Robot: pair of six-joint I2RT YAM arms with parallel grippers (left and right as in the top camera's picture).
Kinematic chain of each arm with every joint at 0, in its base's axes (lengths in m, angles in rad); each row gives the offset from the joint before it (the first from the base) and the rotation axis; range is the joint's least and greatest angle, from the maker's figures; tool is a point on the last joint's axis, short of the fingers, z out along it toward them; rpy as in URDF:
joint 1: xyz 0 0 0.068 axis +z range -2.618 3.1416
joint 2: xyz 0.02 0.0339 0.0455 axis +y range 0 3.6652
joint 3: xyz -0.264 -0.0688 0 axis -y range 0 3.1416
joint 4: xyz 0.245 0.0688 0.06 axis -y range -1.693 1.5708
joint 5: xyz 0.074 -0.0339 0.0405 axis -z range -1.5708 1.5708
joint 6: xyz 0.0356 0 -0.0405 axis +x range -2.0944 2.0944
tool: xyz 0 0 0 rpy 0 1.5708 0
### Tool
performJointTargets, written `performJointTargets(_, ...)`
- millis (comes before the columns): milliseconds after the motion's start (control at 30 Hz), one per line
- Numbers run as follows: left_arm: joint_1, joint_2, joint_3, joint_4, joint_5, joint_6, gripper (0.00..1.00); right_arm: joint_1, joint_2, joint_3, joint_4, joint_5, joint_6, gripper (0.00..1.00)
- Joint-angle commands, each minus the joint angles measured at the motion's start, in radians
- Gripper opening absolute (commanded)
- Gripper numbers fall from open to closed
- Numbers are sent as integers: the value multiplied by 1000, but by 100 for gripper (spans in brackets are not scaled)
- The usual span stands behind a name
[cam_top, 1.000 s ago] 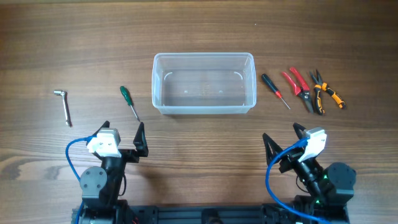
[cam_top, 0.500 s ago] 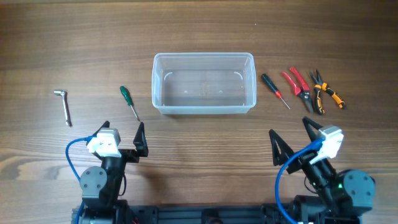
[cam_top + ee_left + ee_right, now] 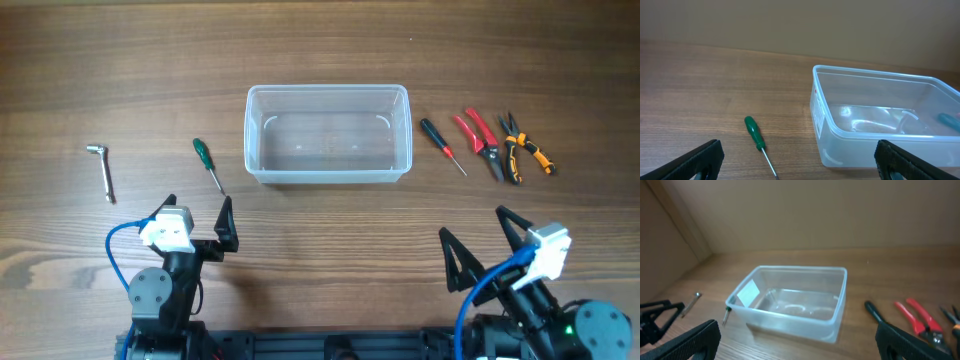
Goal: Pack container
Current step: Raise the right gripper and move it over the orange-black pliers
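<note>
The left gripper stood wide open, holding nothing, by the front edge of the worktop; a green screwdriver lay beyond it. The container sat mid-worktop; orange-handled pliers lay toward the right edge; the right gripper gaped equally wide, empty, front right.
</note>
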Motion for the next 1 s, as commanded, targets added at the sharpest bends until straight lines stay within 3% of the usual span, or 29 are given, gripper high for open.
performJointTargets(0, -6, -2, -6, 3, 19, -5, 100, 6, 6, 85, -16, 14, -23, 100)
performJointTargets(600, -6, -2, -6, 3, 19, -5, 100, 6, 34, 140, -104, 82, -47, 100)
performJointTargets(967, -6, -2, -6, 3, 19, -5, 100, 6, 453, 361, -147, 106, -161, 100)
